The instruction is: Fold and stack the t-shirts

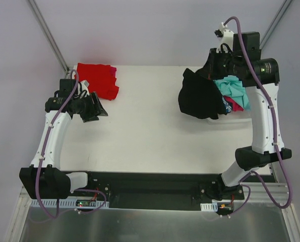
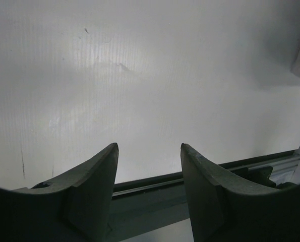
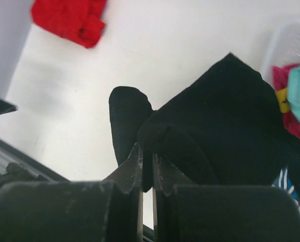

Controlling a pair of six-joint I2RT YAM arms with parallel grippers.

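The red shirt [image 1: 98,79] is lying seemingly folded on a magenta-pink one at the far-left corner of the table [image 1: 150,136]; the right end effector [image 3: 146,166] is clamping the black shirt [image 1: 200,96], the left end effector [image 2: 148,166] gaping empty.

Far left, the red t-shirt [image 1: 97,80] is plain and bright. On the right, the black t-shirt [image 1: 200,98] sits beside a teal t-shirt [image 1: 234,89] and a magenta-pink t-shirt [image 3: 285,80].

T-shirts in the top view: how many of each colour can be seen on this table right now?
red t-shirt: 1
black t-shirt: 1
teal t-shirt: 1
magenta-pink t-shirt: 2
Total: 5
The teal and magenta-pink ones on the right are bunched together, so more cloth may be hidden beneath them.
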